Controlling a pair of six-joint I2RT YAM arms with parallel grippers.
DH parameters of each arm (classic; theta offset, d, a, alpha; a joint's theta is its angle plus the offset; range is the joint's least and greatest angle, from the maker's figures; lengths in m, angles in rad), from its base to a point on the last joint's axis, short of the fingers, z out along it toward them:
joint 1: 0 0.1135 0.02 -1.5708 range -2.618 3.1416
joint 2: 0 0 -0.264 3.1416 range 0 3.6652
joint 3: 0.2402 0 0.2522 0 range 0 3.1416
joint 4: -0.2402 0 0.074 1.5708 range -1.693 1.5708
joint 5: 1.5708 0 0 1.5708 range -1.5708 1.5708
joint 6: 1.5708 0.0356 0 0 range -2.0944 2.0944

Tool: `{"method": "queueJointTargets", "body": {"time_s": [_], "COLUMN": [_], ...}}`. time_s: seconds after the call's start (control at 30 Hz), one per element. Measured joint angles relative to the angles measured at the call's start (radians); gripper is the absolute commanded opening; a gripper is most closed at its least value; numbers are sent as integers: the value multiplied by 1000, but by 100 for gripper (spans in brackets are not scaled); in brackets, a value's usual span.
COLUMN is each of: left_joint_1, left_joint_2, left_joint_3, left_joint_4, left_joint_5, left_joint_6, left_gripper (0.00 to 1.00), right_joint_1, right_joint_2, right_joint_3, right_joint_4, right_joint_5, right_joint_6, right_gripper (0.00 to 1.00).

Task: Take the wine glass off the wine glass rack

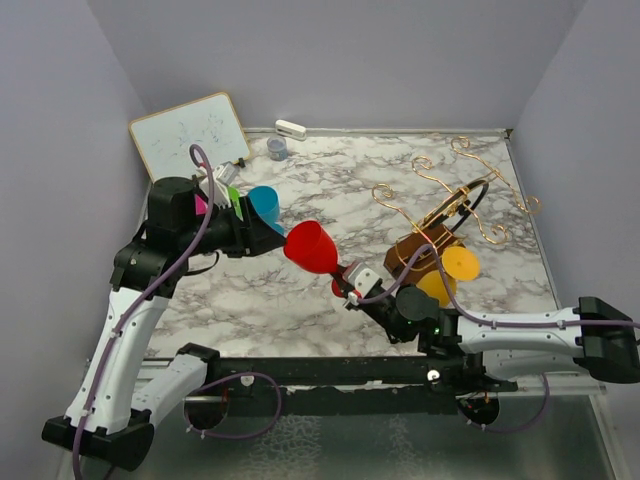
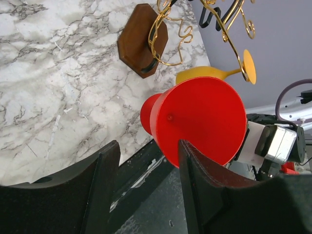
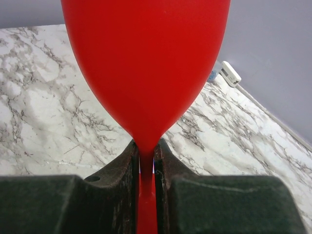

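Note:
A red wine glass (image 1: 312,247) hangs in the air, clear of the rack, with its bowl pointing left. My right gripper (image 3: 147,146) is shut on its thin stem, just below the bowl (image 3: 146,58). My left gripper (image 2: 148,145) stands open at the rim side of the bowl (image 2: 200,117), and its right finger (image 2: 195,180) overlaps the rim. The wine glass rack has a dark wooden base (image 1: 418,250) and curling gold wire arms (image 1: 440,185). A yellow wine glass (image 1: 450,270) still hangs on the rack at its near side.
A blue glass (image 1: 265,205) sits just behind the left gripper. A small whiteboard (image 1: 190,130) leans in the far left corner, with a tape roll (image 1: 277,148) and a white block (image 1: 291,129) by the back wall. Grey walls close in on three sides.

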Motion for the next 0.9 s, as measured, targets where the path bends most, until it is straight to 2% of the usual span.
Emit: {"method": "queueJointTargets", "body": {"time_s": [0.43,0.5,0.53,0.6,0.63,0.7,0.83,0.9], "left_joint_1": [0,0,0,0,0,-7,-13,-16], "left_joint_2": [18,23,27,33,34,34,35,35], "left_joint_3": [-86,-109,-118,-127,-128,-128,-127,-114], "left_joint_4": [26,28,28,29,30,26,-6,-39], "left_joint_5": [10,10,10,11,12,10,-21,-72], "left_joint_6": [0,-1,-1,-2,-3,13,39,47], "left_gripper": [52,42,33,4,0,0,0,0], "right_joint_1": [0,2,3,8,8,8,8,10], "right_joint_2": [45,70,87,106,113,117,111,98], "right_joint_3": [5,24,39,60,64,66,70,79], "right_joint_4": [21,13,12,5,-4,-20,-53,-89], "right_joint_5": [-57,-71,-79,-86,-86,-85,-86,-89], "right_joint_6": [-41,-47,-52,-54,-55,-54,-31,-8], "right_gripper": [1,1,2,3,4,9,30,35]}}
